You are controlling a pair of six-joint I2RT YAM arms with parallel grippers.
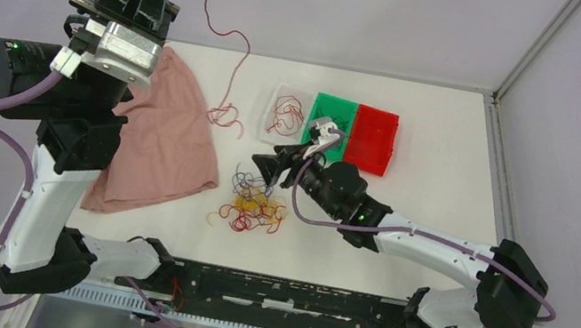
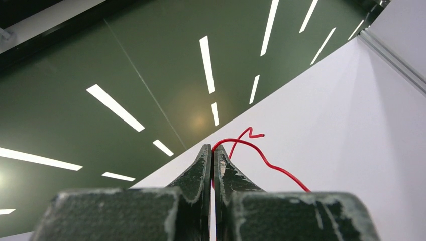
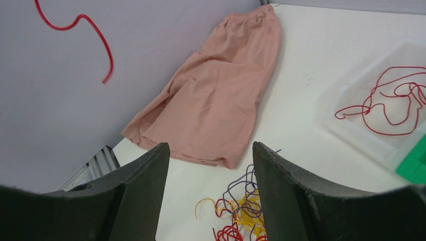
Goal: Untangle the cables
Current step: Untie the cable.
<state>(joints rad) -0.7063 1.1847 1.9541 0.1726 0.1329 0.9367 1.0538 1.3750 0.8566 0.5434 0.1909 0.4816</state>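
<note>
Now, my left gripper (image 2: 212,149) pinched tight on red cable (image 2: 271,164), held high at upper left of overhead frame, strand dangling to table (image 1: 440,163). Right gripper (image 3: 210,148) jaws apart, empty, near tangled cables (image 1: 250,207) mid-frame; pink cloth (image 1: 166,133) left of them.

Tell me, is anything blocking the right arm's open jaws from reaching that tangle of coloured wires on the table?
Nothing visible. The right jaws stand open facing the tangle, with only bare table between them. The pink cloth lies off to the side.
</note>
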